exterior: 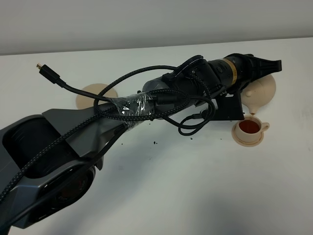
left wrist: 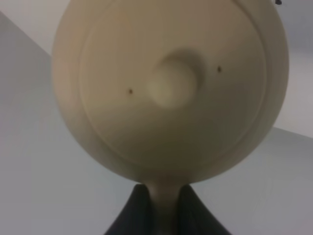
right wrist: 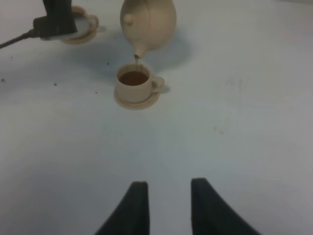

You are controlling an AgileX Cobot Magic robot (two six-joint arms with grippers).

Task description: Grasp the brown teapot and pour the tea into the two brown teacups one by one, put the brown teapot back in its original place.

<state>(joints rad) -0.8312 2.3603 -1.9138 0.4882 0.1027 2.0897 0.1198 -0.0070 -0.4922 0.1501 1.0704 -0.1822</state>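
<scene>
The brown teapot (exterior: pixel 263 90) hangs tilted in the air, spout down, over a brown teacup (exterior: pixel 250 128) on its small saucer (exterior: pixel 242 140). My left gripper (exterior: pixel 274 66) reaches across to the right and is shut on the teapot's handle (left wrist: pixel 165 203); the lid knob (left wrist: pixel 171 85) faces its camera. A thin stream of tea (right wrist: pixel 137 60) runs from the teapot (right wrist: pixel 149 22) into that teacup (right wrist: pixel 134 84), which holds dark reddish tea (right wrist: pixel 133 77). The other teacup (right wrist: pixel 84 25) is half hidden behind my left arm. The original place, a wide tan saucer (exterior: pixel 93 95), lies bare at the left. My right gripper (right wrist: pixel 168 205) is open above the bare table.
Black cables wrap my left arm, and one loose plug (exterior: pixel 46 71) sticks out over the table at the back left. A few dark specks (exterior: pixel 155 143) lie on the white table (exterior: pixel 195 186). A black part of the left arm (right wrist: pixel 56 19) stands beside the far cup.
</scene>
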